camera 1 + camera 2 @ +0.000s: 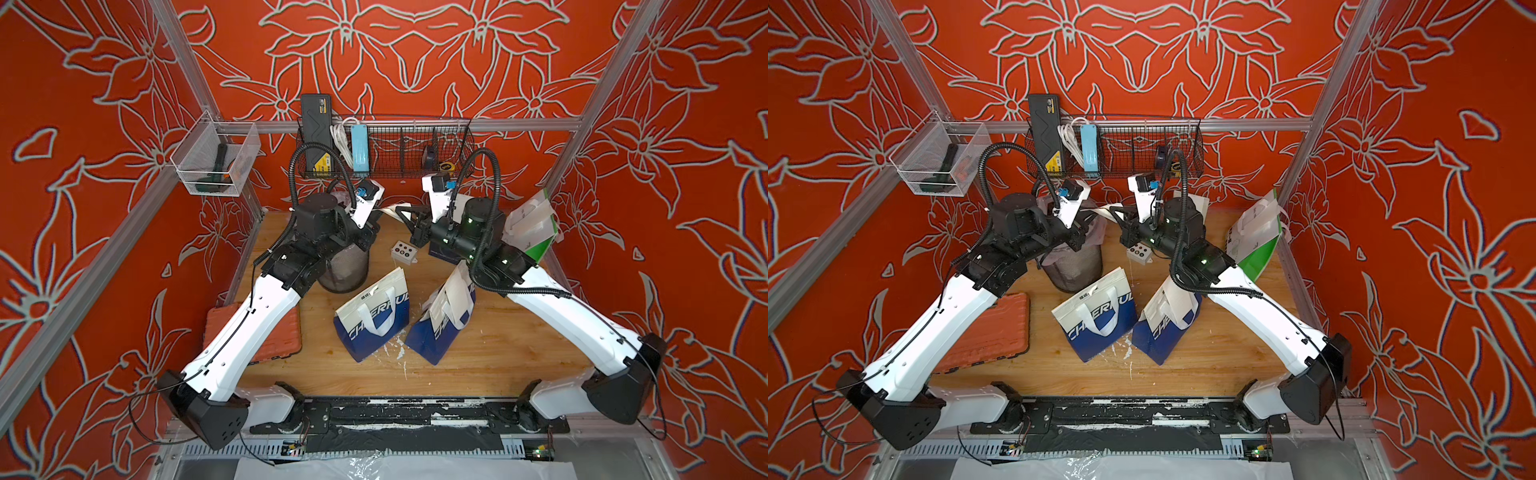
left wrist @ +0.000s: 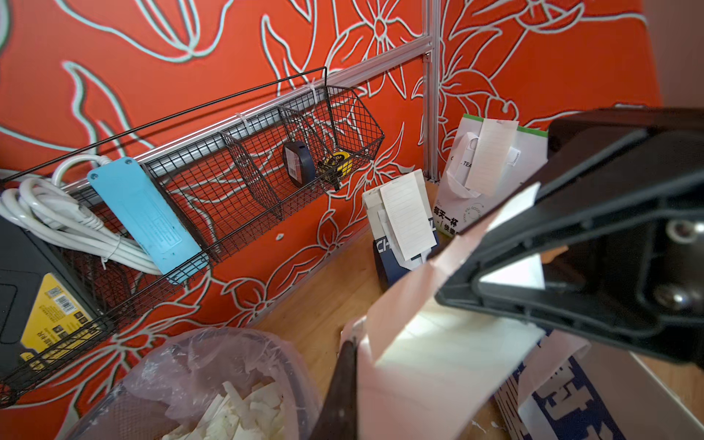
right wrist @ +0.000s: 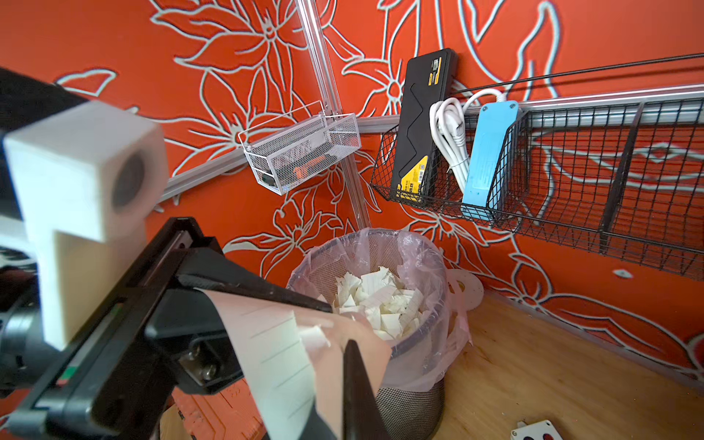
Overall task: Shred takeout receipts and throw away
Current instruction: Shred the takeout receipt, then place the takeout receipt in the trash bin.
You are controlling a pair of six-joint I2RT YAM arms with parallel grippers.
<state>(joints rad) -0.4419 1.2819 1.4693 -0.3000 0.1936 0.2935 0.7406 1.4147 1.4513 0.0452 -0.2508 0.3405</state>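
Left gripper (image 1: pixel 1089 219) and right gripper (image 1: pixel 1121 214) both clenched on one takeout receipt (image 3: pixel 274 343), slip stretched between them just beside the mesh bin (image 3: pixel 411 407), paper shreds (image 3: pixel 381 301) heaped inside the bin, another receipt (image 2: pixel 407 217) on a blue-and-white bag (image 2: pixel 384 263), a further receipt (image 2: pixel 489 160) on a green-edged bag (image 2: pixel 529 152), both well apart from the bin

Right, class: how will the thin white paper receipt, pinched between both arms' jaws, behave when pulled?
Probably floppy: the thin white receipt curls and sags between the jaws. Likely light, easily torn: white paper scraps lie in the bag-lined black mesh bin.
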